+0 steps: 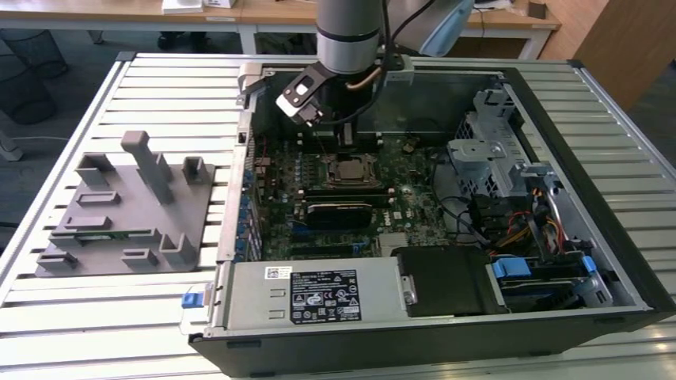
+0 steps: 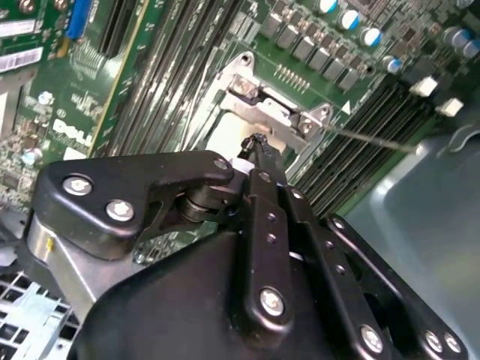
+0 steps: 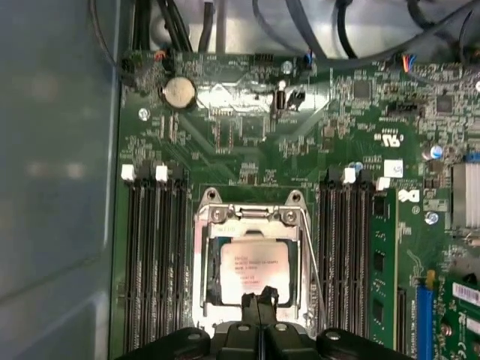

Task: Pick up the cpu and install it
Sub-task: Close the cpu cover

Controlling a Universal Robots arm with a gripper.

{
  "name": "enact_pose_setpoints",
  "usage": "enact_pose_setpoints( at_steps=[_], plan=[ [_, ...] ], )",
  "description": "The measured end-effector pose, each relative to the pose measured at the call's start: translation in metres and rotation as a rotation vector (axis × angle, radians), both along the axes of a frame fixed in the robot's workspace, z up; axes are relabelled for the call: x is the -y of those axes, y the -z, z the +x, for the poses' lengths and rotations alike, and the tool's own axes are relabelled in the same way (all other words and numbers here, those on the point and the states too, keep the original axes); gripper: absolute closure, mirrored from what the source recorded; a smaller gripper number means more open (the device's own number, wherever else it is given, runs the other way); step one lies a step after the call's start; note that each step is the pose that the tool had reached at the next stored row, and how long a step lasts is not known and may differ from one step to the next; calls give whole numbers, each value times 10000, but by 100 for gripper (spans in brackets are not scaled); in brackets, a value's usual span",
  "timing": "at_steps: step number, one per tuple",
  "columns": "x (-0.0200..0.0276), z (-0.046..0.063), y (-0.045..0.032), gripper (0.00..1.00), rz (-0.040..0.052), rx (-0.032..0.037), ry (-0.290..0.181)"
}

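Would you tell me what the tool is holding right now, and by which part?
Nothing: the tool is shut and empty, poised over the cpu, which lies in its socket.

Exterior view: soft, even light on the slatted surface (image 1: 106, 317) beside the computer case (image 1: 423, 348), case interior dimmer and shaded; first wrist view: socket frame (image 3: 251, 217) inside the case glares white, case wall (image 3: 52, 150) a flat pale-blue sheen, pincer (image 3: 259, 302) near-black.
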State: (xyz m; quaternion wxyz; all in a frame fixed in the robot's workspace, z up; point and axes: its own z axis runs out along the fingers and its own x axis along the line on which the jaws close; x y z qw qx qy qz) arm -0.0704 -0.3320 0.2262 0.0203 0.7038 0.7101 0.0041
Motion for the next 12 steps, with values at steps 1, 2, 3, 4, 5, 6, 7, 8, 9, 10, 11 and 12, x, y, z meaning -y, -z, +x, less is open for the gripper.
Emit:
enact_pose_setpoints(
  at_steps=[1,2,3,4,5,6,7,8,9,10,11,12],
  plan=[
    [0,-10,16,89,-1,-1,0],
    [0,-21,33,89,-2,-1,0],
    [0,-36,50,89,-1,-1,-1],
    [0,-52,66,89,0,-1,-2],
    [0,-63,84,89,-1,-2,-9],
    [0,-71,104,89,-1,-6,-18],
    [0,-78,120,89,-3,-9,-22],
    [0,-83,135,89,-1,-9,-23],
    [0,-85,147,89,1,-8,-24],
    [0,-87,153,89,-1,-8,-25],
    [0,-90,159,89,-1,-9,-25],
    [0,-95,163,89,-1,-9,-26]
  ],
)
